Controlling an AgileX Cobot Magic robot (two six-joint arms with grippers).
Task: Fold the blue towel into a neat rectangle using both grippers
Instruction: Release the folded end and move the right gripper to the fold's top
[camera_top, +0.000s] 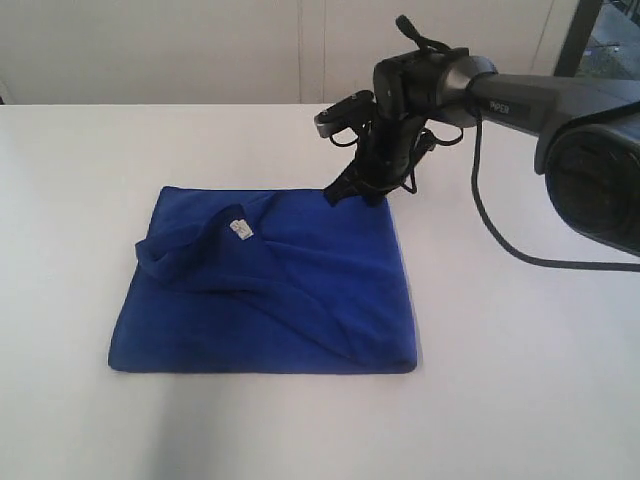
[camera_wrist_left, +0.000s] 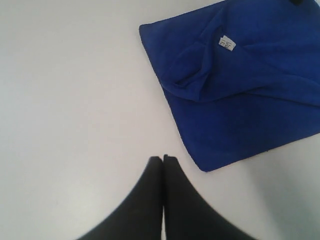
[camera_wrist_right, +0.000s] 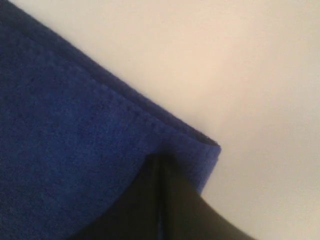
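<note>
Blue towel (camera_top: 270, 290) corner in right tool (camera_top: 355, 196)

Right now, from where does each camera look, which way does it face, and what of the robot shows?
Exterior: off the arms, looks down over the table at the blue towel; shows the right gripper.
Left wrist: above bare table, facing down beside the towel; shows the shut left gripper.
Right wrist: close over a towel corner; shows the right gripper shut on it.
Shared: exterior and left wrist both show the white label.
</note>
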